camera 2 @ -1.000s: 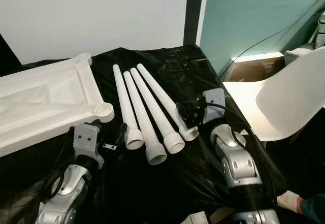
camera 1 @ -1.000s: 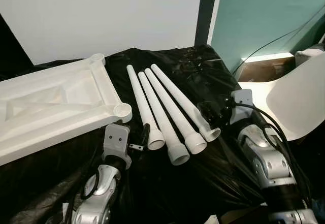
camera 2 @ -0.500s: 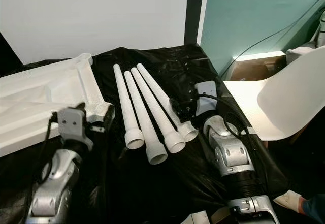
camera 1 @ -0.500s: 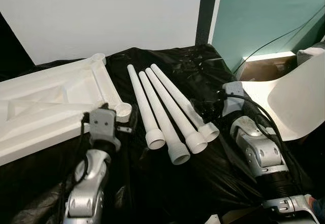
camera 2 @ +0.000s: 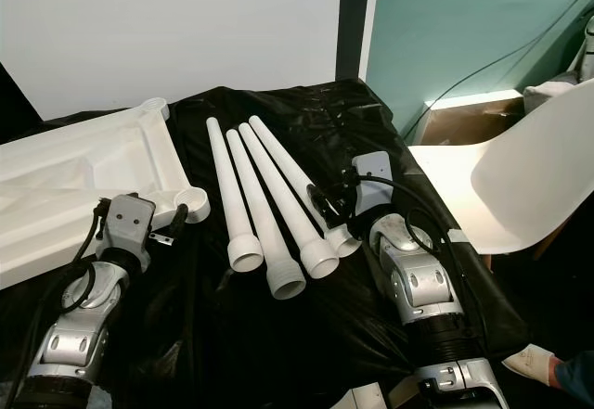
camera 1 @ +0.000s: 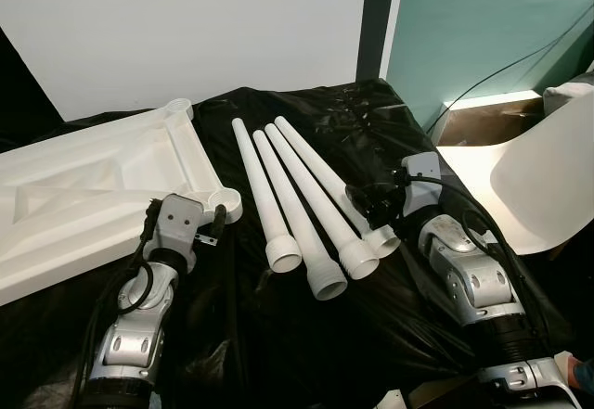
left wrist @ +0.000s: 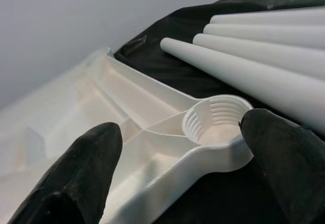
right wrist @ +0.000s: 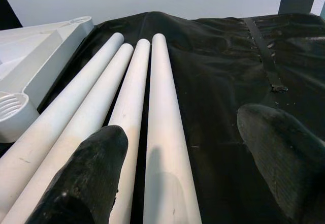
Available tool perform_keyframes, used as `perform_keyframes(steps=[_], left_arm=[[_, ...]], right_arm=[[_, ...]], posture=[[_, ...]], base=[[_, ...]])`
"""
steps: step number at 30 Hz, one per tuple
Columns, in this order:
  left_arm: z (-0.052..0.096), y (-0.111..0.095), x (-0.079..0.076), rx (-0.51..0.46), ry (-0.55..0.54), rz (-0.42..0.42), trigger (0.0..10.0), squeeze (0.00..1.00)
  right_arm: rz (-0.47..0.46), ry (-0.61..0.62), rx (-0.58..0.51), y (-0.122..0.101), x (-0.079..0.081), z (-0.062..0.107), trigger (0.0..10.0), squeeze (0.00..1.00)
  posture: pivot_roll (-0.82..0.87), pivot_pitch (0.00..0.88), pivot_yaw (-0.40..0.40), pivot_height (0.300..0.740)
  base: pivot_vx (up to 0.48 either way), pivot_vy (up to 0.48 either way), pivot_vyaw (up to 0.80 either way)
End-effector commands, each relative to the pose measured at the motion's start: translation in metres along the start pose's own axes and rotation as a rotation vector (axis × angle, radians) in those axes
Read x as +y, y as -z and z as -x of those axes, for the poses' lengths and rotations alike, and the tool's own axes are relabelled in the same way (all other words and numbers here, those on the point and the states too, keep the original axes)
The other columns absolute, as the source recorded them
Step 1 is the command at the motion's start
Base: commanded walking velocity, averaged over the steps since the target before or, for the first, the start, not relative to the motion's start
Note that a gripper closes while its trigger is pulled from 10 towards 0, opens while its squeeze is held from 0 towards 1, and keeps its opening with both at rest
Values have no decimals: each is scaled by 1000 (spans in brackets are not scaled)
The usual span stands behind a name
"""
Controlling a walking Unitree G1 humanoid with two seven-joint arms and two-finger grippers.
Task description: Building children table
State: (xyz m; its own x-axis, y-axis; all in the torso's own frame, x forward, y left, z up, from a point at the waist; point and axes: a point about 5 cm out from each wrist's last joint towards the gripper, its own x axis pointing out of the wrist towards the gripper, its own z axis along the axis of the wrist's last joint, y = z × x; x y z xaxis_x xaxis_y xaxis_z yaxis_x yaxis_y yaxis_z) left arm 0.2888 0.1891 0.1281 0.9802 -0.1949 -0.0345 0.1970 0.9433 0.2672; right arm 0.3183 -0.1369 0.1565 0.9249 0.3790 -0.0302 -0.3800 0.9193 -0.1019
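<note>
The white table top [camera 1: 93, 182] lies upside down on the black sheet, and its near corner has a threaded socket [camera 1: 225, 202]. Several white legs [camera 1: 297, 200] lie side by side to its right, wide threaded ends toward me. My left gripper [camera 1: 215, 221] is open at that corner; in the left wrist view its fingers [left wrist: 76, 176] stand either side of the socket [left wrist: 216, 120]. My right gripper [camera 1: 371, 207] is open low over the rightmost leg [right wrist: 162, 132] near its threaded end, with the fingers [right wrist: 86, 178] straddling the leg.
The black sheet [camera 1: 371, 121] covers the whole work surface. A white chair [camera 1: 548, 177] stands close at the right, beside the right arm. A teal wall with a cable and a brown box [camera 1: 478, 126] lie behind it. A white wall is at the back.
My left gripper has swung left from the legs' wide ends to the table top's corner socket. My right gripper has shifted slightly and stays at the rightmost leg's end.
</note>
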Motion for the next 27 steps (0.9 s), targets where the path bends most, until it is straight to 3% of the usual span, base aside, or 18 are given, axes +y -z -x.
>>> perform_keyframes(steps=[1, 3, 10, 13, 21, 24, 27], left_arm=[[-3, 13, 2, 52, 29, 154, 10000, 0], [-8, 14, 5, 48, 23, 246, 10000, 0], [-16, 14, 5, 43, 36, 235, 10000, 0], [-29, -5, -18, -14, 165, 324, 10000, 0], [-32, -23, -56, -50, 381, 366, 10000, 0], [-26, -22, -84, -2, 590, 315, 10000, 0], [-28, -17, -90, 33, 605, 258, 10000, 0]], right_arm=[[-10, 9, 9, 4, 1, 4, 10000, 0], [-10, 14, 9, 4, 1, 5, 10000, 0], [-9, 19, 7, 4, 1, 5, 10000, 0], [-8, 22, 1, 3, 1, 3, 10000, 0], [-7, 25, -3, 3, 3, 3, 10000, 0], [-9, 30, -3, 4, 3, 3, 10000, 0], [-13, 33, -5, 4, 5, 4, 10000, 0]], posture=[[72, 0, 61, 740], [70, 0, 63, 740], [69, 0, 65, 740], [68, 0, 70, 740], [68, 0, 74, 740], [70, 0, 80, 740], [68, 0, 88, 740]], base=[[0, 0, 0], [0, 0, 0], [0, 0, 0], [0, 0, 0], [0, 0, 0], [0, 0, 0], [0, 0, 0]])
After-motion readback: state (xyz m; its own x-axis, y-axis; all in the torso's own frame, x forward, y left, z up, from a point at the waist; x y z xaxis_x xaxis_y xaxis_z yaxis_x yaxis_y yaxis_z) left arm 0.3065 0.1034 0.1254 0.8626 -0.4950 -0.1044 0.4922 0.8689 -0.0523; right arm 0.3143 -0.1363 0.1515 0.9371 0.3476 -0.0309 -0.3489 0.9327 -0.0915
